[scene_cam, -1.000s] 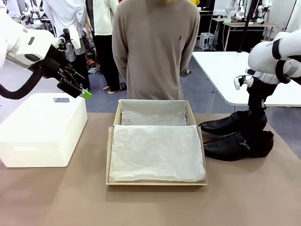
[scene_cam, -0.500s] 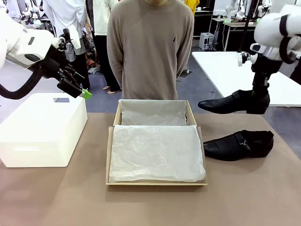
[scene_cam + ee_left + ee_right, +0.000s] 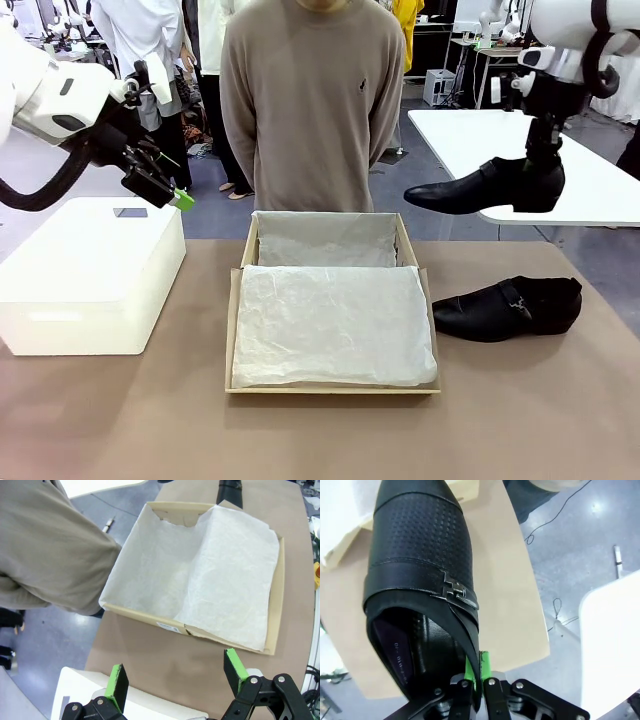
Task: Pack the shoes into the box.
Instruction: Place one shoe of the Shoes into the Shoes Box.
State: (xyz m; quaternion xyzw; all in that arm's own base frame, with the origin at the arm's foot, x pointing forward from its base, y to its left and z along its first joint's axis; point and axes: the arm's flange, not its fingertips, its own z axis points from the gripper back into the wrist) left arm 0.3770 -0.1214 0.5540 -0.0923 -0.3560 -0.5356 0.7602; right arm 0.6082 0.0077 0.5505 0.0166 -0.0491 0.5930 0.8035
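A: Item: brown table [image 3: 520, 420]; box [image 3: 330, 390] centre, tissue-lined; one shoe [image 3: 510, 308] just beside it.
B: Second shoe [image 3: 470, 190] aloft, right gripper [image 3: 479, 662] clamped on its collar; left gripper [image 3: 174, 667] agape. Suggest lowering it level onto the tissue.

Holds left gripper [image 3: 176, 672] with jaws spread wide, angled downward, up and to the left of the box [image 3: 330, 390], and pinches right gripper [image 3: 478, 667] tight on the heel rim of one shoe [image 3: 470, 190], high beyond the box's right side.
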